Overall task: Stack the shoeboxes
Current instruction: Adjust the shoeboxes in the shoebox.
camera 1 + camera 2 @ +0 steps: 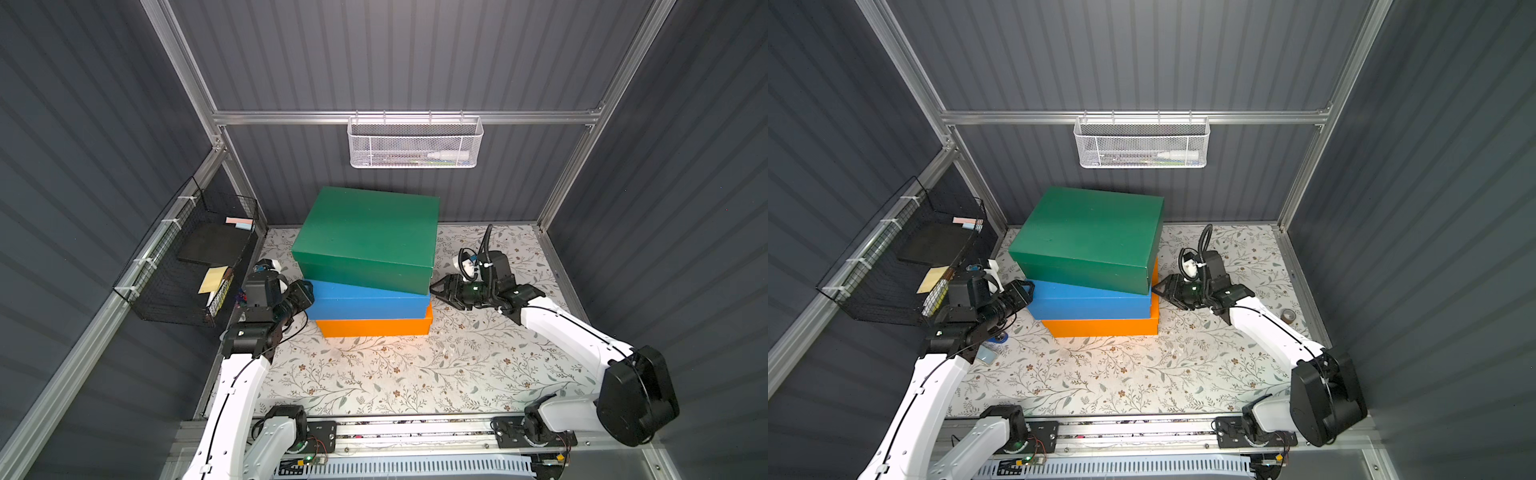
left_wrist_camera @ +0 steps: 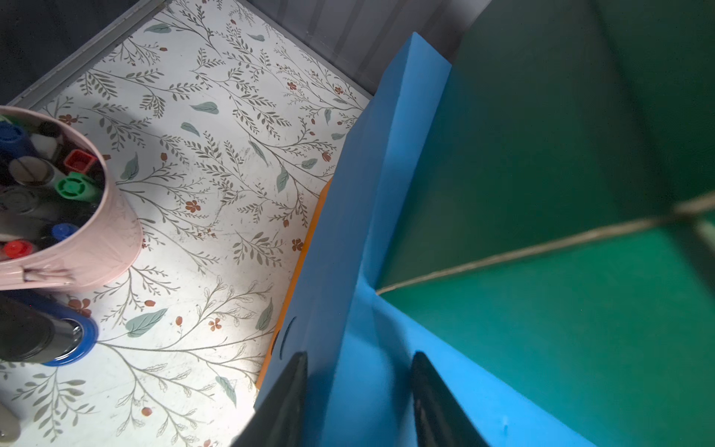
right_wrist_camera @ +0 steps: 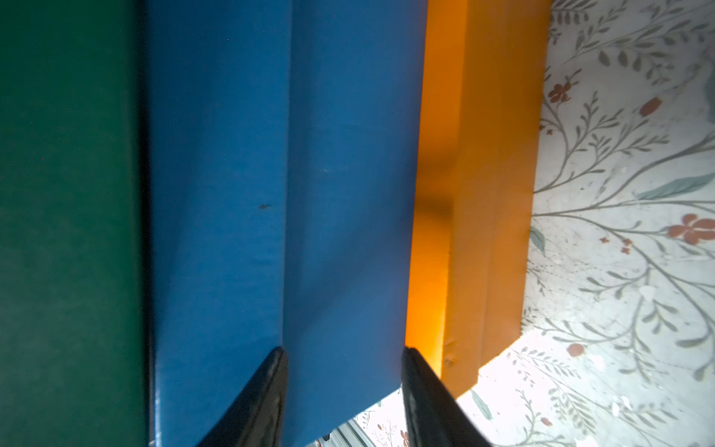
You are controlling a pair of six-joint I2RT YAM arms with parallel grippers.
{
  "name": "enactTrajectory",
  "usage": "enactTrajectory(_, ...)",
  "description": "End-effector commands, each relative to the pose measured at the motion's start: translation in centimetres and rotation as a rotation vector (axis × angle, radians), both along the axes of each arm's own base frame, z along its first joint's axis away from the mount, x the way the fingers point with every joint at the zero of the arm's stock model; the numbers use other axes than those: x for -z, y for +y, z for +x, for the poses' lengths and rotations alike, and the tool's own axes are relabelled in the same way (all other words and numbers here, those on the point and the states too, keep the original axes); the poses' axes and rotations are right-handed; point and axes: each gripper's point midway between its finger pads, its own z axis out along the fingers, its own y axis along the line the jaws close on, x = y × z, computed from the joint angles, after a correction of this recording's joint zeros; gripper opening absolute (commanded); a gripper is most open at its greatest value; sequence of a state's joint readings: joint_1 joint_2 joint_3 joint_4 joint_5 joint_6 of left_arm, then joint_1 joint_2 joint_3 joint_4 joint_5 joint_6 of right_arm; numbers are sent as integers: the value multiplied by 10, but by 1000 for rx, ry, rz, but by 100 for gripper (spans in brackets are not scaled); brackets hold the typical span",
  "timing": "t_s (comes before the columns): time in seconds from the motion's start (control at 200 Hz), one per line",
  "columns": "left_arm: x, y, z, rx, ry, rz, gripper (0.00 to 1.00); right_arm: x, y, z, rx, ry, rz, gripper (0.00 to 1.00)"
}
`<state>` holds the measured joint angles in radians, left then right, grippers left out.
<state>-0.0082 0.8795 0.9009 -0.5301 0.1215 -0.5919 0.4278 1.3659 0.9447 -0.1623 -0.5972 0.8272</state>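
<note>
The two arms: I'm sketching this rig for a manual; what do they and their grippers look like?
The left arm and right arm: white shells, black joints, thin black cables. The left gripper and right gripper: black, tapered fingers. Ribbed black hose at the right wrist.

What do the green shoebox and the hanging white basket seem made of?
Green shoebox: probably cardboard under a smooth matte green skin; a raw brownish edge shows in the left wrist view. White basket: apparently painted metal mesh, see-through with fine holes.
</note>
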Motion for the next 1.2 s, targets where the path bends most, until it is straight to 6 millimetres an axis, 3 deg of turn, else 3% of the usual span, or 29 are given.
enactTrajectory(0.0, 24, -52, -18, 183, 115, -146, 45, -14, 21, -18, -118, -9, 49, 51)
enactTrajectory(0.365, 30, -80, -11, 207, 144, -134, 44, -12, 16, -20, -112, -3, 35, 51)
enactTrajectory(0.58, 21, -70, -23, 152, 122, -127, 44, -11, 19, -23, -125, 14, 55, 51)
enactTrajectory(0.79, 25, -67, -27, 143, 138, -117, 45, -12, 21, -30, -133, 33, 72, 51)
enactTrajectory(1.196, 33, -71, -11, 170, 153, -79, 47, -9, 17, -40, -118, 42, 62, 51)
